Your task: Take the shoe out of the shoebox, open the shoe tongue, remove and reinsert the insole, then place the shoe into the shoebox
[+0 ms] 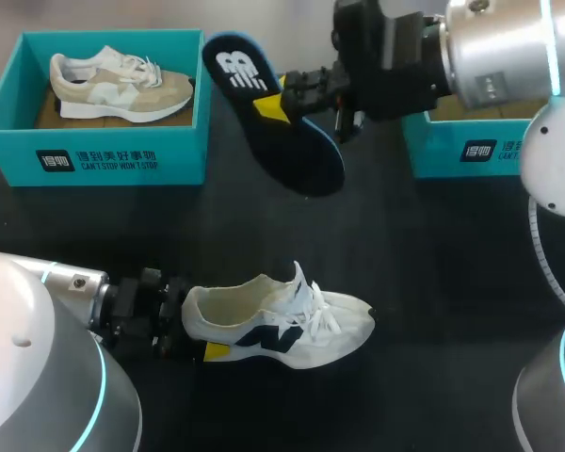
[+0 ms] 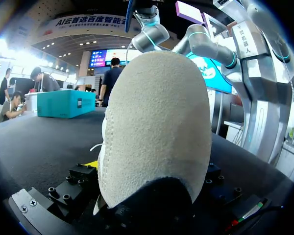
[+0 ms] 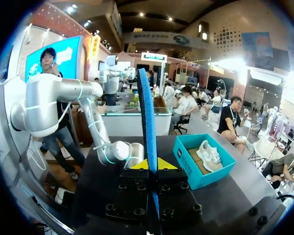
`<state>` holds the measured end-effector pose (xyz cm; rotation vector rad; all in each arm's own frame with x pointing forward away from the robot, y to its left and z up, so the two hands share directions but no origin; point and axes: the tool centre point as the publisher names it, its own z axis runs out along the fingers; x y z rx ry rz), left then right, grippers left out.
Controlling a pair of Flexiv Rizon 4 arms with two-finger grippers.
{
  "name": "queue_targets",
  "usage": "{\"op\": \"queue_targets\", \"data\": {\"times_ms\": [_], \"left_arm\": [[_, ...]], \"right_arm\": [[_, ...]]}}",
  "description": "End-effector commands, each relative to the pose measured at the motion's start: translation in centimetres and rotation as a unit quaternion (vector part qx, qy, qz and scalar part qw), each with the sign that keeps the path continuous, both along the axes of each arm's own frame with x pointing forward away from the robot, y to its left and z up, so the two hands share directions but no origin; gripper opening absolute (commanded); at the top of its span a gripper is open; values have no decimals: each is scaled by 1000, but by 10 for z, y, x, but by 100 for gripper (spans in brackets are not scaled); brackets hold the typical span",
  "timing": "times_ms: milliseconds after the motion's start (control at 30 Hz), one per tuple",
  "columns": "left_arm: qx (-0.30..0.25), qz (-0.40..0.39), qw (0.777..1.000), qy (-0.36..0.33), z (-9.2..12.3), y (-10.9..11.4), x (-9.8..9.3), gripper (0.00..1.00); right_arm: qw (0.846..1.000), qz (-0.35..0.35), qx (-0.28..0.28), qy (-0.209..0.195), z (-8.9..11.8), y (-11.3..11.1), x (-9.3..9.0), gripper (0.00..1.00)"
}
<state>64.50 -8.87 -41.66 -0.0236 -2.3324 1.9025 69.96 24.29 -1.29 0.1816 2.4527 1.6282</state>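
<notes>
At 12 o'clock from the shoe [image 1: 292,325] on the table [image 1: 433,282], your right gripper [image 1: 276,105] is clamped on the insole [image 1: 311,155], aloft, long axis 11 to 5, while your left gripper [image 1: 200,337] pinches the heel, toe toward 3, so the insole likely needs turning onto that line.

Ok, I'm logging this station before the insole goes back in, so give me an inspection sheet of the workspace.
surface: black table.
job's things: white shoe upright on the table; blue insole held in the air; teal shoebox far left holding a beige shoe; second teal box partly behind right arm.
clutter: nothing seen.
grippers: left gripper shut on white shoe's heel; right gripper shut on insole.
cables: pale cable curving beside right arm.
surroundings: nothing seen reaching over the table.
</notes>
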Motion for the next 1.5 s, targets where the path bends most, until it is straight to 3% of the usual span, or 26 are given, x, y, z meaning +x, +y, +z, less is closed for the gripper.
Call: {"op": "queue_targets", "data": {"times_ms": [33,233,400,1067,1233,1500], "left_arm": [[0,0,1000,0,-2,0,1,0],[0,0,1000,0,-2,0,1,0],[0,0,1000,0,-2,0,1,0],[0,0,1000,0,-2,0,1,0],[0,0,1000,0,-2,0,1,0],[0,0,1000,0,-2,0,1,0]], "right_arm": [[1000,-11,19,0,14,-37,-17,0],[999,-13,32,4,37,-62,-24,0],[998,11,43,36,46,-75,-28,0],[998,11,43,36,46,-75,-28,0],[996,-2,49,77,52,-99,-33,0],[994,-13,56,97,68,-133,-50,0]]}}
